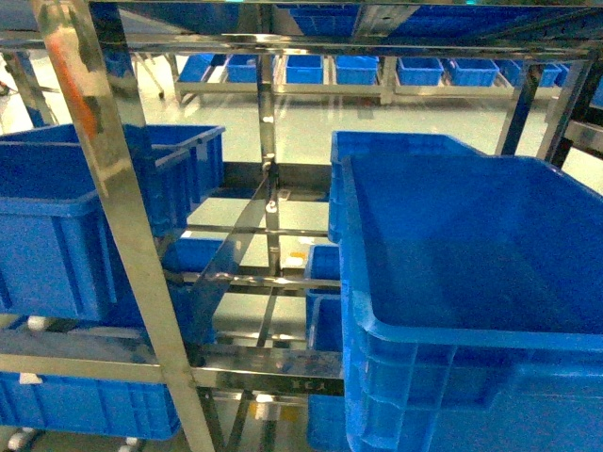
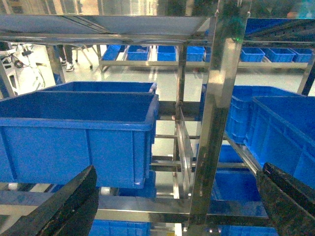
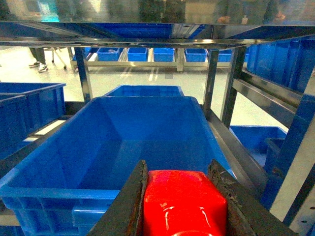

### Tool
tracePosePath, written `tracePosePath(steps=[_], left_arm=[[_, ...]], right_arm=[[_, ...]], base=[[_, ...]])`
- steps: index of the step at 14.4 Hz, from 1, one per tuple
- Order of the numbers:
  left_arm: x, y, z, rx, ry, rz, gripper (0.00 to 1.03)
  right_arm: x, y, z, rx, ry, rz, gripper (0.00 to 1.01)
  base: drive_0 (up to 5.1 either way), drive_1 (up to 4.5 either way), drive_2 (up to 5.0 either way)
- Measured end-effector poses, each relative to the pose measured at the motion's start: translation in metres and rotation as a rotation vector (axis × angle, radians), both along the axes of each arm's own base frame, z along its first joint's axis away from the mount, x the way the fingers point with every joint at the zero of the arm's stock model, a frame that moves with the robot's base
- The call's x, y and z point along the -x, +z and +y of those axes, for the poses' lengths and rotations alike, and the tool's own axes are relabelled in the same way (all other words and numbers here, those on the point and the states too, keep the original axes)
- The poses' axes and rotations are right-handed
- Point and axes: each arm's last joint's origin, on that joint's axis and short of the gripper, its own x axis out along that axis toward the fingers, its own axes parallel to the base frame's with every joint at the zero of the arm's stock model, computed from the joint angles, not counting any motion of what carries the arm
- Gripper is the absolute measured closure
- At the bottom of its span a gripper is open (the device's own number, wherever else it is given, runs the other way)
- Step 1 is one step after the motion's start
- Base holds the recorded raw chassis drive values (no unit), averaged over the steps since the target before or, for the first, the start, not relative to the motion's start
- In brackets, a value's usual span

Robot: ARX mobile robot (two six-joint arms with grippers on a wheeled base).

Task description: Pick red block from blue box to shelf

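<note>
The red block (image 3: pixel 184 202) is seen clamped between the two fingers of the right claw (image 3: pixel 183 206) at the 6 o'clock edge of the right wrist view, held above the near rim of a dark blue crate (image 3: pixel 123 147) seated on a tier of the steel shelf (image 1: pixel 122 217). The left claw (image 2: pixel 179 206) is shown with its fingers spread wide apart and nothing between them, facing another dark blue crate (image 2: pixel 78 132) at 9 o'clock on the same shelf.
</note>
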Motion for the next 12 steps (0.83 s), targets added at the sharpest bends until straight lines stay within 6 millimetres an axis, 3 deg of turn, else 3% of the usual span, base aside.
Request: tracePosePath(steps=[9,11,12], left_arm=[[0.000,0.000,0.000,0.000,0.000,0.000,0.05],[0.000,0.000,0.000,0.000,-0.001,-0.001,0.05],[0.000,0.000,0.000,0.000,0.000,0.000,0.05]], right_arm=[[0.000,-0.001,0.000,0.007,-0.006,0.015,0.73],[-0.008,-0.003,0.003,0.074,-0.036,0.235,0.73],[-0.015,0.001,0.003,0.071,-0.030,0.249,0.73]], base=[[0.0,0.00,0.0],[0.0,0.00,0.0],[0.0,0.00,0.0]])
